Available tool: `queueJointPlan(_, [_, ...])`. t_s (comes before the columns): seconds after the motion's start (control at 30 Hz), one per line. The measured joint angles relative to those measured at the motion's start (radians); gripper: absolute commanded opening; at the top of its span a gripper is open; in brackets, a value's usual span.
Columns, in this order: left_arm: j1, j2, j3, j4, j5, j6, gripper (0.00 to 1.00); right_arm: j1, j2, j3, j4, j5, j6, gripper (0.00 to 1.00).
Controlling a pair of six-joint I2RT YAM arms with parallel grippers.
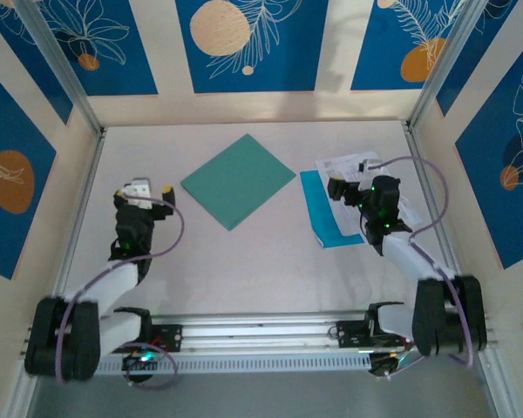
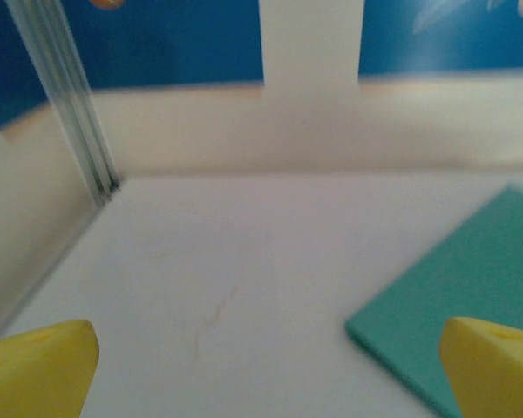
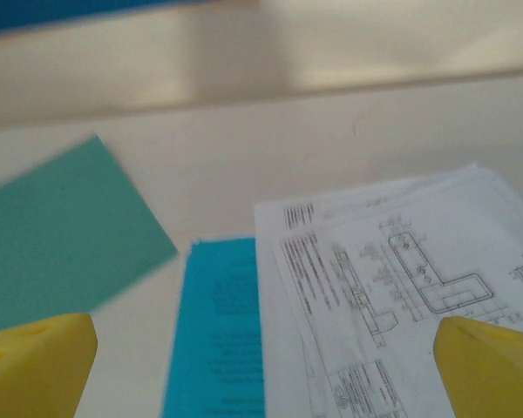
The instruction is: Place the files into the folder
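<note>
A pale surface (image 1: 244,270) inside a walled enclosure. The teal-green folder (image 1: 238,180) lies flat and apparently closed at the far middle, turned like a diamond. To its right, apart from it, lie the files: printed white sheets (image 3: 392,287) overlapping the right part of a sky-blue sheet (image 3: 222,331). The right hand (image 1: 338,188) hangs over this stack, jaws spread wide, holding nothing. The left hand (image 1: 151,187) sits just left of the folder, equally wide open and empty. The layout seems to give each arm its own job: the right to gather paper, the left to open or steady the folder.
</note>
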Motion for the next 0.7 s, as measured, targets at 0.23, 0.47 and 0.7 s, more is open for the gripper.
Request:
queueJointPlan(0.23, [-0.003, -0.153, 0.314, -0.539, 0.155, -0.390, 0.99, -0.092, -0.140, 0.201, -0.430, -0.121, 0.485, 0.79])
queueJointPlan(0.47, [-0.075, 0.260, 0.580, -0.816, 0.406, -0.528, 0.69, 0.241, -0.013, 0.341, -0.752, -0.119, 0.587, 0.62])
queueJointPlan(0.7, [-0.242, 0.705, 0.936, -1.054, 0.391, -0.462, 0.52, 0.335, 0.002, 0.382, -0.875, -0.121, 0.627, 0.58])
